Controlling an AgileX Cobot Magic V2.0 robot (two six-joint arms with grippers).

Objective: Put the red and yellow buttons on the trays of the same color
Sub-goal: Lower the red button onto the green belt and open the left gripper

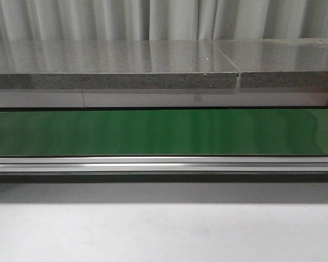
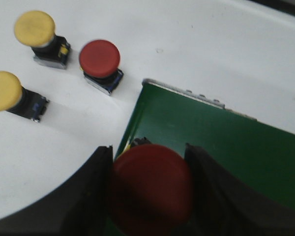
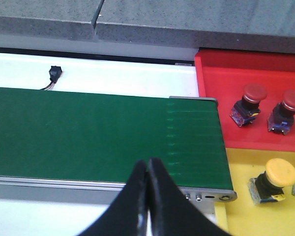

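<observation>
Left wrist view | left end effector (image 2: pixel 150 196) grips red button (image 2: pixel 151 194) | right end effector (image 3: pixel 146 196) pinched together, empty

Front view level, facing green belt (image 1: pixel 153 132); both wrist views look down, close, sharing belt.

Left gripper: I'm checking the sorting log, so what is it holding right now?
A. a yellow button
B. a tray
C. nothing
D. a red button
D. In the left wrist view the left gripper is shut on a red button, its two fingers pressed against the cap's sides over the end of the green belt.
</observation>
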